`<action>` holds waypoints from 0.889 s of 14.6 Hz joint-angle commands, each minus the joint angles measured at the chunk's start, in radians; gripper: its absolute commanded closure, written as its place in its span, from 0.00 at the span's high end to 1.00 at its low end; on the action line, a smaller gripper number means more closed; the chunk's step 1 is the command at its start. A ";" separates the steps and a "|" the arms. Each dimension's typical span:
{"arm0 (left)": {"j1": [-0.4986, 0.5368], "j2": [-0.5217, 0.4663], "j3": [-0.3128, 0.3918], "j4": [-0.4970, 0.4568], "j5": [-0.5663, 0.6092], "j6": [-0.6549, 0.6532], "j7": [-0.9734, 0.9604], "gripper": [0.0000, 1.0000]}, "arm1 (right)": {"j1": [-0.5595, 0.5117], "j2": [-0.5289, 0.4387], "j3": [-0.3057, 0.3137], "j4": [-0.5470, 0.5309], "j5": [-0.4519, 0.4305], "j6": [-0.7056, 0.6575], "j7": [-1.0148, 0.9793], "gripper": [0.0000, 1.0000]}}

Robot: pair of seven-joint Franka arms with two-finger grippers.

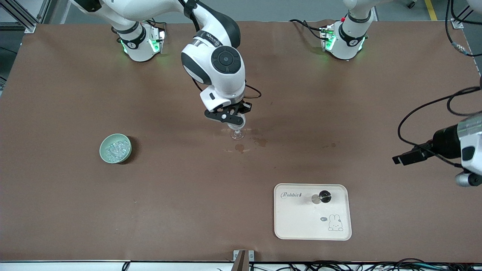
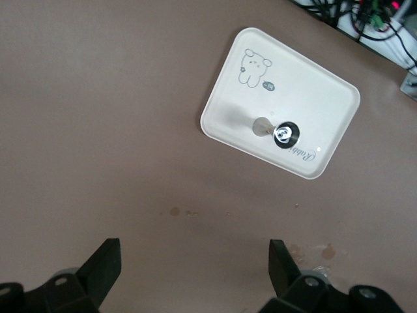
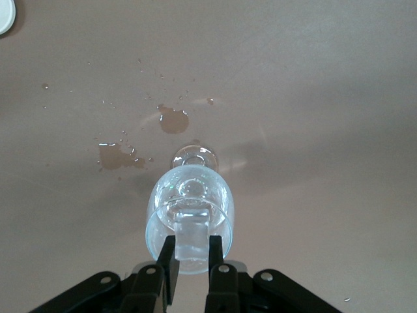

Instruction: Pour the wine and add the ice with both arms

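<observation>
On the table point(image 1: 75, 210), the right claw point(image 3: 192, 251) pinches an ice cube point(image 3: 191, 242) over the glass point(image 3: 189, 218); the ice point(image 1: 115, 149) fills a green bowl point(image 1: 104, 154) toward the right arm's end. The left claw point(image 2: 195, 270) hangs spread — tray point(image 2: 306, 91) below, small stemmed cup on it. All three views show spills point(image 3: 172, 120) beside the glass.

The stemmed glass point(image 1: 238, 130) stands near the middle of the table point(image 1: 75, 210), with the right end effector point(image 1: 230, 117) directly over it, its fingers pinching an ice cube point(image 3: 191, 240) above the glass's mouth, and spill patches point(image 1: 250, 145) lie on the table just beside the glass's foot, nearer the front camera. The bowl point(image 1: 115, 148) holding the ice point(image 1: 115, 149) sits toward the right arm's end of the table, well apart from the glass. The tray point(image 1: 312, 226) lies nearer the front camera, toward the left arm's end, carrying a small stemmed cup, while the left end effector point(image 2: 195, 267) moves through the air over bare table, fingers spread wide.
</observation>
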 commanded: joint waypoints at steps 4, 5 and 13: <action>-0.126 -0.219 0.114 -0.131 0.077 -0.042 0.194 1.00 | 0.007 0.012 0.004 0.008 -0.022 -0.006 0.024 0.09; -0.195 -0.262 0.188 -0.174 0.076 -0.040 0.216 1.00 | 0.007 0.012 0.004 0.008 -0.022 -0.006 0.024 0.10; -0.297 -0.509 0.323 -0.461 0.030 -0.005 0.208 1.00 | 0.008 0.012 0.004 0.002 -0.029 -0.014 0.018 0.56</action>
